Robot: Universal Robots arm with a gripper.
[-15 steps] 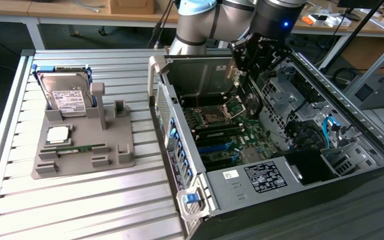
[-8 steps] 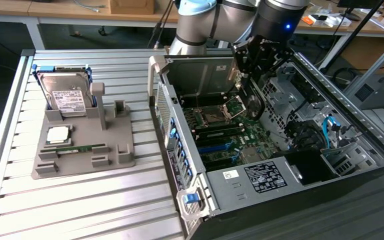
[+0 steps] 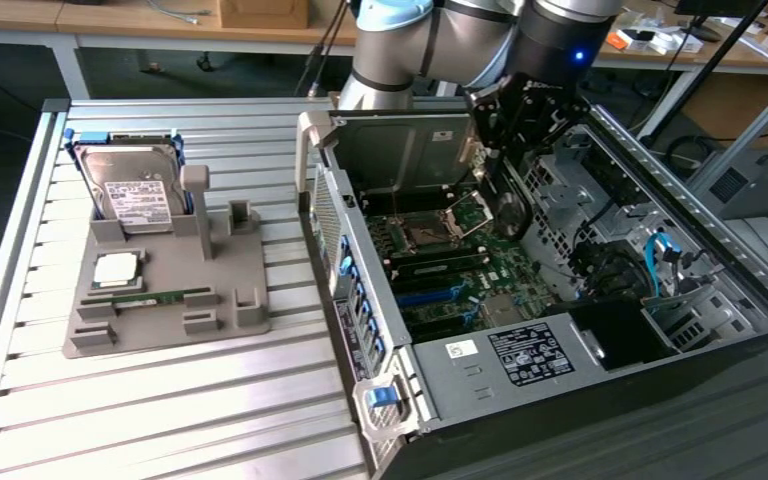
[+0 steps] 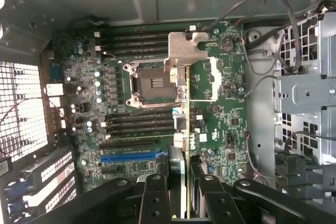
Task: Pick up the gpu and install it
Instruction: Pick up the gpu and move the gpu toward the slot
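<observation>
Gripper (image 4: 181,203) pinching the gpu (image 4: 185,108), one finger (image 4: 155,198) against each face of the card. The gpu hangs edge-on directly beneath the gripper (image 3: 515,140), its silver end bracket (image 4: 185,48) at the end away from the fingers. Below it lies the motherboard (image 4: 220,114) inside the open computer case (image 3: 344,250).

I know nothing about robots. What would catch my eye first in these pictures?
First, the arm's gripper reaching into the open computer case, shut on the gpu, a green card held edge-on above the motherboard. Next, on the exterior view's left, a grey holder with a silver hard drive propped up at its far end.
</observation>
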